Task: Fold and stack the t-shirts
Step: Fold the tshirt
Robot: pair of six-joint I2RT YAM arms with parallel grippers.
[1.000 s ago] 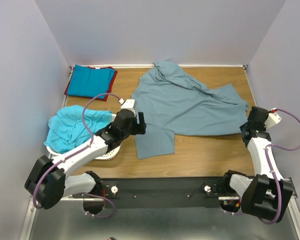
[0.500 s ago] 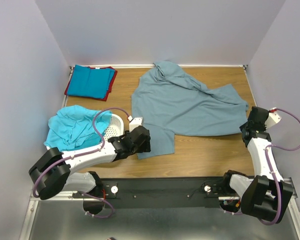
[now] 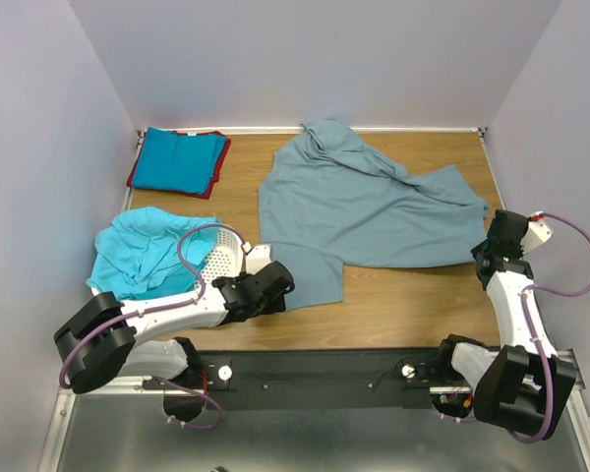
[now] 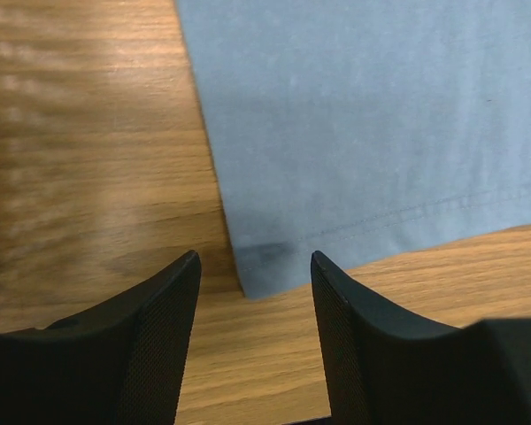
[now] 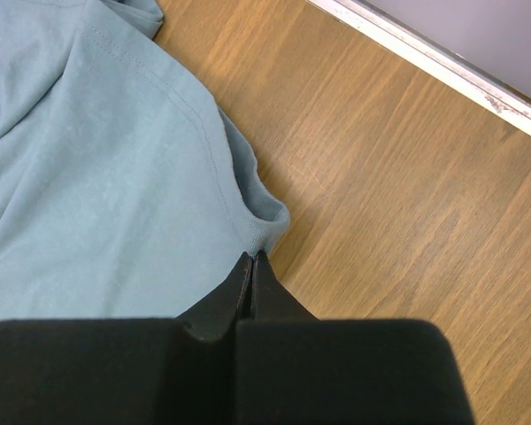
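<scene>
Grey-blue cloth fills the middle and right of the top view: the grey-blue t-shirt [image 3: 364, 211] lies spread and rumpled on the wooden table [image 3: 403, 295]. At upper left, the bright blue t-shirt [image 3: 177, 160] sits folded on the red t-shirt [image 3: 220, 165]. At left, the white basket [image 3: 226, 258] holds the turquoise t-shirt [image 3: 138, 258], which spills over its rim. The left gripper [image 3: 275, 285] is at the big shirt's lower left corner, and the right gripper [image 3: 492, 254] is at its right edge.

Left wrist view: the jaws are parted and holding nothing, with that shirt corner lying between the fingers.

Right wrist view: the jaws are clenched, their tips touching the shirt's bottom hem. Whether cloth is pinched cannot be told.
</scene>
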